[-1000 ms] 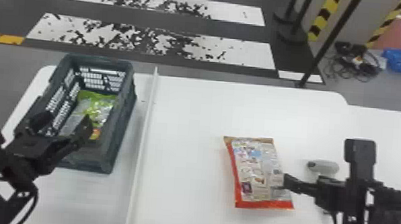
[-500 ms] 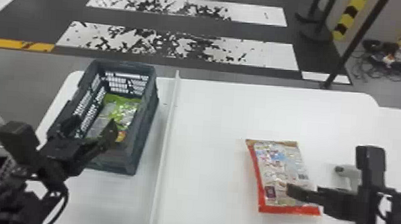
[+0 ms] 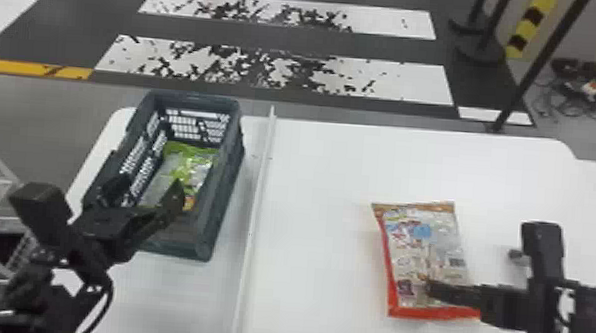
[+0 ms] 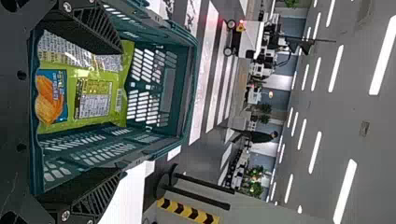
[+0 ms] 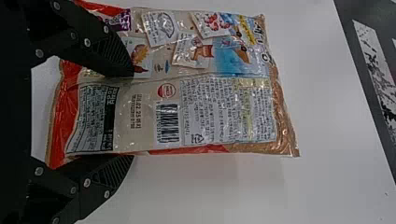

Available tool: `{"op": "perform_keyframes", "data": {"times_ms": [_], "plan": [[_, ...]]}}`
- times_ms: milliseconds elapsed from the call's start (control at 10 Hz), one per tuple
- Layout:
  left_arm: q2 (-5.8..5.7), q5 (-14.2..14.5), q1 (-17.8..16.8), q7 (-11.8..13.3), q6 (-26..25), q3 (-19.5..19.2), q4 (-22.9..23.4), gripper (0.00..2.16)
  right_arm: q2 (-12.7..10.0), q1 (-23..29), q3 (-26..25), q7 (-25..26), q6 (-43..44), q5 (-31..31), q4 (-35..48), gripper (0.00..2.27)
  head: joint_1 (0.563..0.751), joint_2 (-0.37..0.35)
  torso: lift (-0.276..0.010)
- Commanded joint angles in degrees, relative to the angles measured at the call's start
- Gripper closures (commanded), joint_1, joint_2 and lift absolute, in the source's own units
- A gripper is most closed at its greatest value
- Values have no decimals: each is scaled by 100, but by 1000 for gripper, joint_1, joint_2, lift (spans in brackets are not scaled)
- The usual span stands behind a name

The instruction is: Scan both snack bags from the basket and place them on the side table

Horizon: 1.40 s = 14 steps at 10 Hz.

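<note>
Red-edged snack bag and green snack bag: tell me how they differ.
The red-edged bag is outside the basket; the green bag is inside it. The red-edged bag has a largely beige printed face, while the green bag shows a blue panel with orange food. Both are glossy printed bags.

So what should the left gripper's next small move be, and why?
While the right gripper takes the red-edged bag, I'd probably keep the left gripper still and open. Its fingers stand apart with nothing pinched between them, and the green bag lies inside the basket, ahead of being picked up.
</note>
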<state>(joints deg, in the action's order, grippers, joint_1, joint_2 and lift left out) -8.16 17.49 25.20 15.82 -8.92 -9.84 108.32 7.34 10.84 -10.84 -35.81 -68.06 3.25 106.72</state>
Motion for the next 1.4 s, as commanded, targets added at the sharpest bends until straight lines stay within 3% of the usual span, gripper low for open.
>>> {"op": "perform_keyframes", "data": {"times_ms": [0, 300, 500, 700, 900, 1300], "plan": [[16, 0, -6, 0, 0, 0, -4, 103, -4, 23, 144, 30, 94, 299, -2, 2267, 695, 27, -75], [25, 0, 11, 0, 0, -18, 5, 103, -22, 296, -260, 22, -116, -70, 789, 2253, 695, 17, -75], [34, -9, 29, 0, 0, -27, 23, 103, -39, 384, -761, 13, -275, -457, 1281, 2253, 695, 5, -75], [43, -9, 29, 0, 0, -18, 32, 103, -118, 296, -1579, 118, -275, -1072, 1396, 2253, 695, -22, -75], [8, 0, 29, 0, 0, -18, 32, 103, -110, -100, -2396, 373, -239, -1327, 1070, 2253, 695, -90, -75], [-19, 9, 20, 0, 0, 0, 32, 103, -13, -759, -3205, 1604, 657, -1441, -11, 2253, 695, -261, -75]]}}
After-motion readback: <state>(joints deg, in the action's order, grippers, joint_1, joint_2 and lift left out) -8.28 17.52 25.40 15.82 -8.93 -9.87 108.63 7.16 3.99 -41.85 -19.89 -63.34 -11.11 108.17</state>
